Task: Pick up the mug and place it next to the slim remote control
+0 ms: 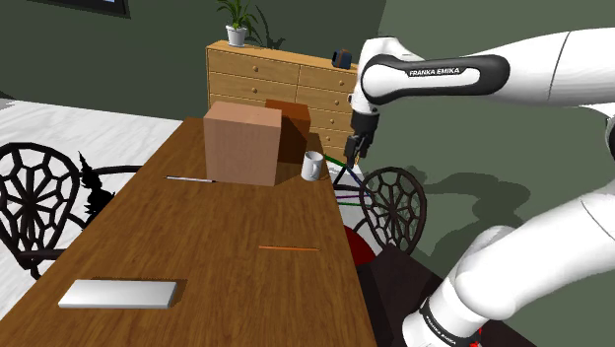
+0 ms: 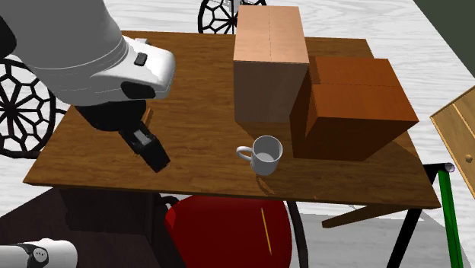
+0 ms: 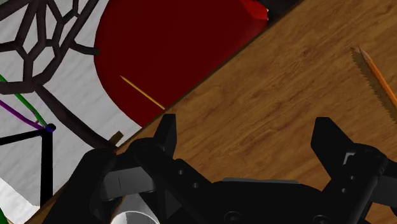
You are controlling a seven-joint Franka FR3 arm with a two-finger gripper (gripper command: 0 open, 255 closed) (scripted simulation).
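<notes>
The white mug (image 1: pixel 312 166) (image 2: pixel 264 154) stands upright near the table's long edge, in front of two boxes, handle toward the second exterior view's left. My black gripper (image 1: pixel 351 154) (image 2: pixel 153 152) (image 3: pixel 248 137) hangs above that same edge, apart from the mug, on its right in the shoulder view. Its fingers (image 3: pixel 167 132) stand wide apart over bare wood, open, nothing between them. A flat grey slab, the slim remote (image 1: pixel 118 293), lies at the table's near end in the shoulder view, far from the mug.
A tall light-brown box (image 1: pixel 242 143) (image 2: pixel 269 61) and a darker box (image 1: pixel 291 123) (image 2: pixel 358 106) stand behind the mug. An orange pencil (image 1: pixel 288 248) (image 3: pixel 376 75) and a thin grey stick (image 1: pixel 190 178) lie on the wooden table (image 1: pixel 197 237). Wire chairs (image 1: pixel 394 202) and a red seat (image 2: pixel 228 228) flank it.
</notes>
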